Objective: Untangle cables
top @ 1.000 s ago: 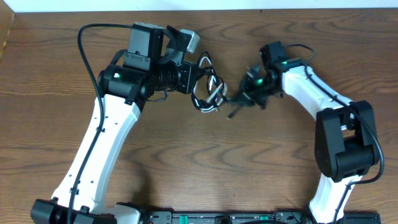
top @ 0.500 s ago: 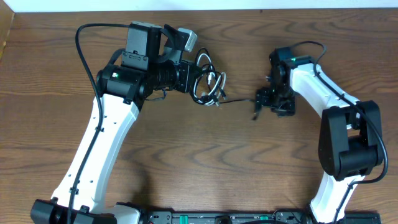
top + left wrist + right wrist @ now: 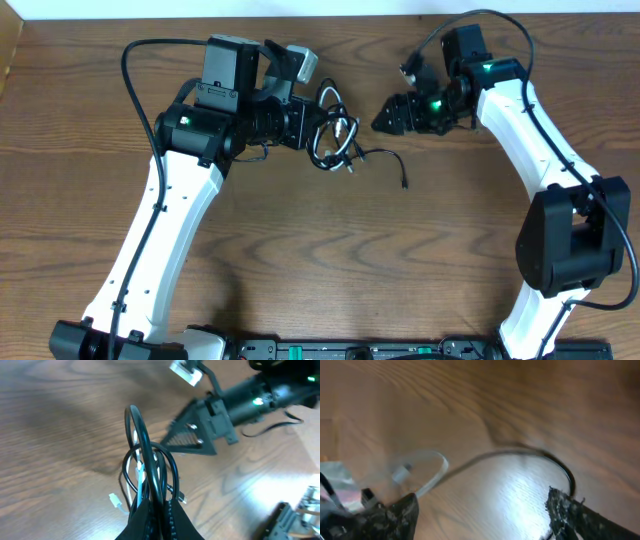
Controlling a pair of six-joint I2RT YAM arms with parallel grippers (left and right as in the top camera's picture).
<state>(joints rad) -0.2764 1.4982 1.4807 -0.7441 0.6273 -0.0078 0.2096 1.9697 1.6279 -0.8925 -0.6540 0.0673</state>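
Separation step. The cables (image 3: 337,140) are held at 12 o'clock from the centre of the table (image 3: 330,270), pinched between the closed jaws of the left gripper (image 3: 159,510). One black tail (image 3: 386,160) trails free toward 4 o'clock. The right gripper (image 3: 383,118) is at 2 o'clock, its jaws spread and empty. A fresh grasp on one strand is judged to be required next.

Overhead looks straight down; wrist views close, oblique; all share cables (image 3: 149,467).
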